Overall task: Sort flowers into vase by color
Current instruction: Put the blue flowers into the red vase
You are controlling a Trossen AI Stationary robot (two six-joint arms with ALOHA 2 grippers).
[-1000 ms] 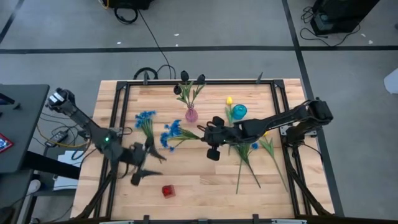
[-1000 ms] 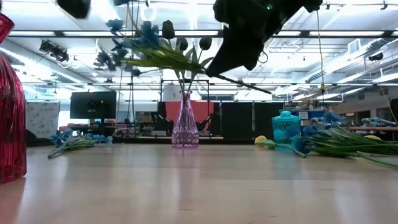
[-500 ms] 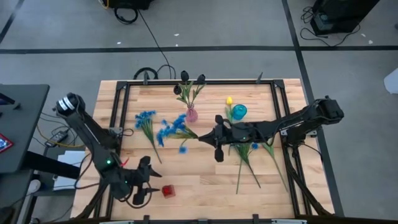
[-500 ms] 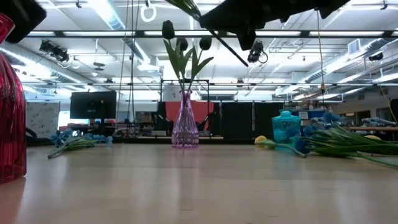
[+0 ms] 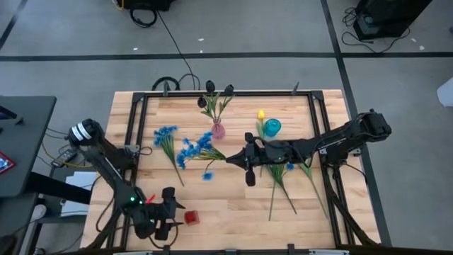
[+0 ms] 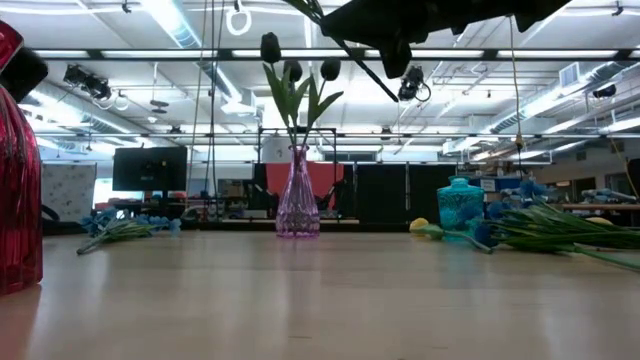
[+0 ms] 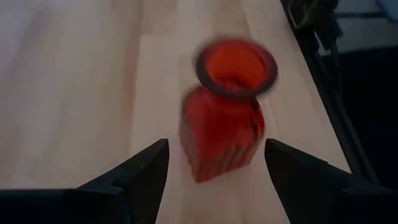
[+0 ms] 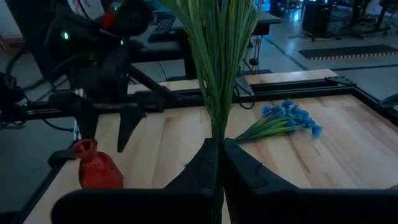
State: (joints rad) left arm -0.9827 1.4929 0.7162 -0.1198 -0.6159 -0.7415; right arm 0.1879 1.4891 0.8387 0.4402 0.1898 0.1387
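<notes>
My right gripper (image 5: 236,159) is shut on a bunch of blue flowers (image 5: 194,150), high above the table's middle. My left gripper (image 5: 170,213) is open near the table's near edge; its fingers stand just short of a red vase (image 7: 226,112). A pink vase (image 5: 218,131) at the far side holds dark tulips (image 6: 296,72) upright by their stems. The teal vase (image 5: 272,127) has a yellow tulip (image 5: 260,114) lying beside it. Another blue bunch (image 5: 165,136) lies flat on the table's left part. My right gripper pinches the blue bunch by its green stems (image 8: 217,126), near their lower ends, between the two fingers (image 8: 208,163). It comes roughly level from the table's right, and the blossoms (image 5: 190,151) point toward the left. The bunch is lifted clear of the table.
More flowers (image 5: 284,178), with long green stems and some blue blossoms, lie on the table's right part beneath the right arm. A black metal frame (image 5: 145,99) borders the table. The red vase (image 5: 191,217) stands close to the near edge.
My left gripper has moved toward the near edge and down, coming up to the red vase. My right gripper has lifted the blue bunch higher, so its blossoms have left the low view; in the last half second it has kept almost still.
</notes>
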